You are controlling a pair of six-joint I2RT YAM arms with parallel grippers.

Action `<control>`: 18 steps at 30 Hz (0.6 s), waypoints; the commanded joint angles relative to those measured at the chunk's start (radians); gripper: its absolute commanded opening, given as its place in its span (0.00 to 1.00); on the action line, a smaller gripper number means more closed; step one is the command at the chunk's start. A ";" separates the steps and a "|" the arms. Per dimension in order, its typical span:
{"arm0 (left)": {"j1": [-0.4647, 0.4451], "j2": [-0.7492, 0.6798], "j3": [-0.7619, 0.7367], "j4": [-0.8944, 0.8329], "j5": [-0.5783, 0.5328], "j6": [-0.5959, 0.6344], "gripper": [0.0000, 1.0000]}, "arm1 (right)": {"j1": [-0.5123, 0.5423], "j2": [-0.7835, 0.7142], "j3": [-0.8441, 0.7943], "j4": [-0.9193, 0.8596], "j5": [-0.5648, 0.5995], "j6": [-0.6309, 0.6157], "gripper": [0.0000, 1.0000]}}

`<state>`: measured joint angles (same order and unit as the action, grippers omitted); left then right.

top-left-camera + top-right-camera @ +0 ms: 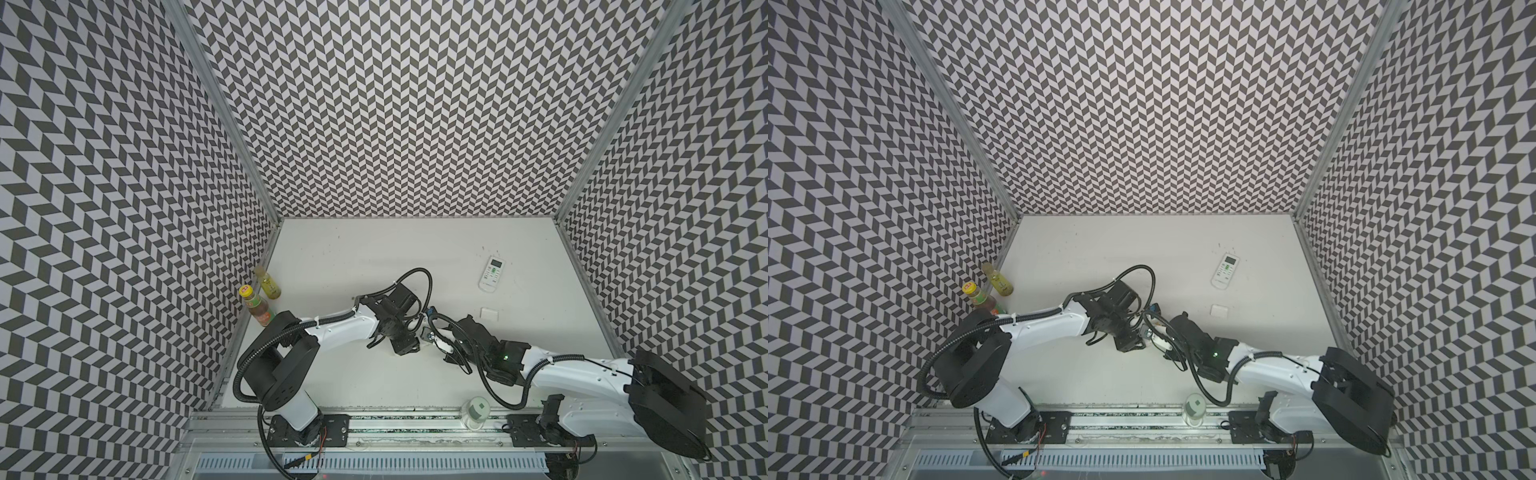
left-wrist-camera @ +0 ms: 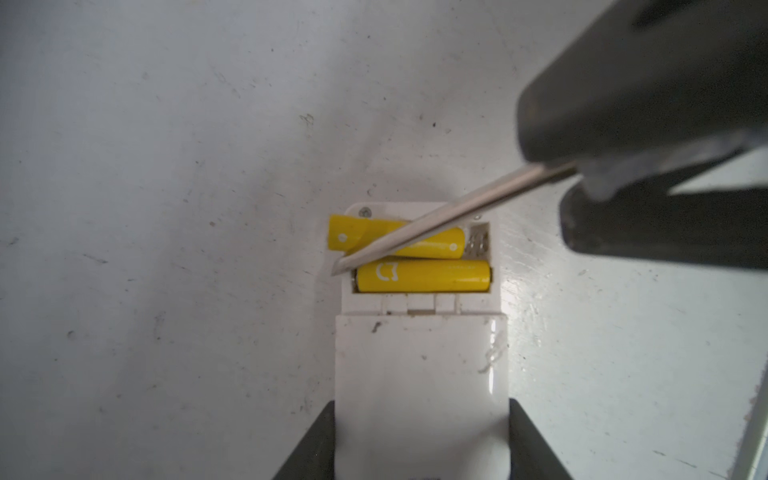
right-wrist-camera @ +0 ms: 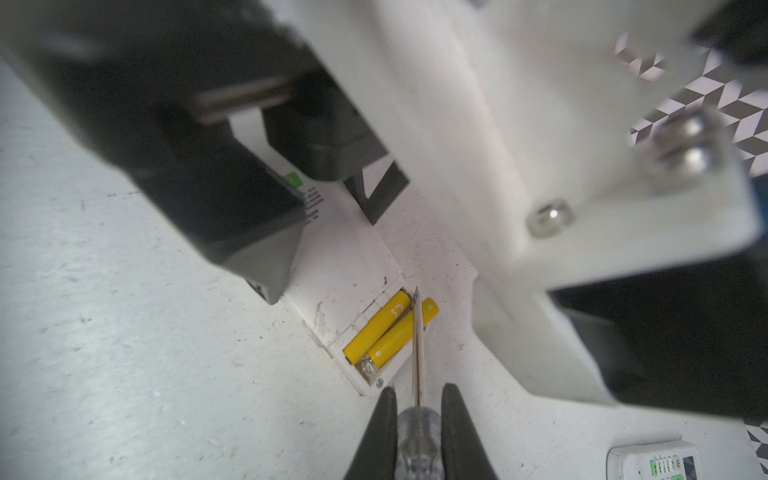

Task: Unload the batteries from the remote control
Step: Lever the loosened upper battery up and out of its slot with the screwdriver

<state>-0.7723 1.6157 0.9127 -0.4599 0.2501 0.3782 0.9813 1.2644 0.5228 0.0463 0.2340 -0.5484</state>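
Note:
My left gripper (image 2: 422, 401) is shut on the white remote control (image 2: 419, 365), which lies back up with its battery bay open. Two yellow batteries show in the bay. One battery (image 2: 424, 276) sits flat in its slot. The other battery (image 2: 349, 235) is tilted, and one end pokes past the remote's side edge. My right gripper (image 3: 419, 386) is shut on the clear handle of a screwdriver (image 3: 417, 432). The screwdriver's shaft (image 2: 457, 208) crosses the tilted battery, and its tip is by the seated battery's end. In both top views the two grippers (image 1: 411, 343) (image 1: 1156, 338) meet mid-table.
A second white remote (image 1: 491, 274) lies face up at the back right, with a small white cover (image 1: 489, 313) nearer. Two bottles (image 1: 262, 297) stand against the left wall. A clear cup (image 1: 475, 412) stands on the table's front edge.

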 commanded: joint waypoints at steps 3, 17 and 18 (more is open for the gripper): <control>-0.001 -0.032 -0.005 -0.003 -0.023 0.010 0.18 | -0.023 -0.027 0.006 -0.011 0.081 0.011 0.00; 0.001 -0.032 -0.013 0.003 -0.037 0.013 0.18 | -0.026 -0.039 -0.015 -0.031 0.108 0.014 0.00; 0.001 -0.035 -0.017 0.008 -0.035 0.013 0.18 | -0.025 -0.038 -0.017 -0.031 0.105 0.013 0.00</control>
<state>-0.7723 1.6157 0.9100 -0.4271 0.2283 0.3893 0.9737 1.2438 0.5220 0.0448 0.2623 -0.5484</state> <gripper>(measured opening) 0.530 0.170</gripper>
